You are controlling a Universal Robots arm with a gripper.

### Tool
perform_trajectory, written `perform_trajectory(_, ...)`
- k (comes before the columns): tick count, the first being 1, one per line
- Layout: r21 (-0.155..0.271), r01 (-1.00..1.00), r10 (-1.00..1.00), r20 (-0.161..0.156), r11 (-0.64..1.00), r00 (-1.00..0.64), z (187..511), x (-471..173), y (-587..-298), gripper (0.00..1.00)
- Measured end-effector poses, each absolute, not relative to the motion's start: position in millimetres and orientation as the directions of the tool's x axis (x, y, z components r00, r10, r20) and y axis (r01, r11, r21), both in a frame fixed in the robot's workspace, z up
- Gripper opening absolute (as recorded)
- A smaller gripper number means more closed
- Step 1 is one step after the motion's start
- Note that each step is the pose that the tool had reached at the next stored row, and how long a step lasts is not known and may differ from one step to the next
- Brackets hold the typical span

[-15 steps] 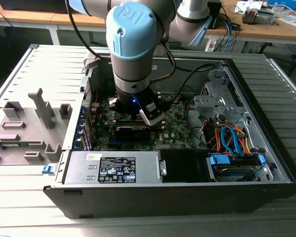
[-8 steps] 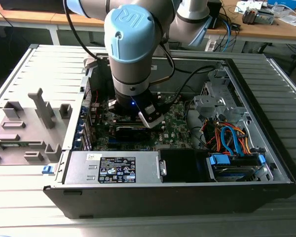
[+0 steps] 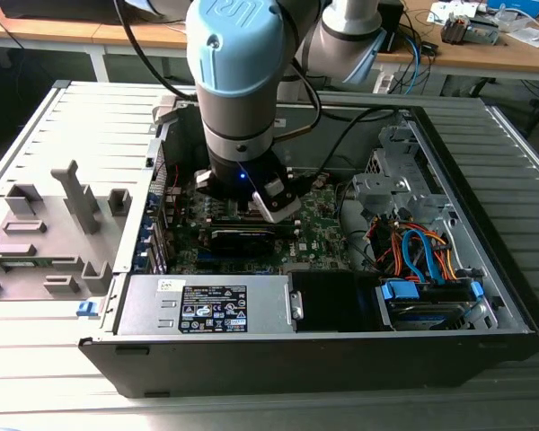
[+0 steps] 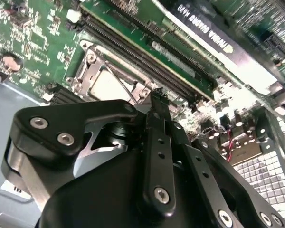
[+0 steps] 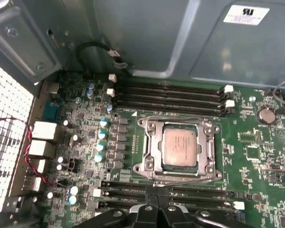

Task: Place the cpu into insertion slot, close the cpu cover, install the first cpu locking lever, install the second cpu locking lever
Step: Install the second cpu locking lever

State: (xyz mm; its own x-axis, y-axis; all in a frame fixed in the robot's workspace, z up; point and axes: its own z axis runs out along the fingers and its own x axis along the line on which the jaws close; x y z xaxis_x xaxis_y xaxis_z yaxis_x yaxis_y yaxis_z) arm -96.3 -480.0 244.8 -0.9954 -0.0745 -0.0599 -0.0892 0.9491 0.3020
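Gripper: fingers together, empty, bottom centre of frame.
Chip: seated under cover, directly above gripper in frame.

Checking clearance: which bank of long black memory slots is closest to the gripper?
The bank on the same side of the insertion slot as the gripper; the other bank lies beyond the socket, along the grey case wall.

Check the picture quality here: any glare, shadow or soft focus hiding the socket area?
In the first wrist view the cpu and cpu cover are evenly lit and sharp, with a pale sheen on the chip top. In the second wrist view the tool blocks much of the insertion slot, and glare whitens the chip. In the exterior view the arm shadows the board.
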Motion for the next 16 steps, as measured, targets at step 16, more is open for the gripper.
perform_trajectory(16,0.322,-0.088,-0.073,-0.057,0.943,-0.996,252.2,-84.4,-482.9,0.11)
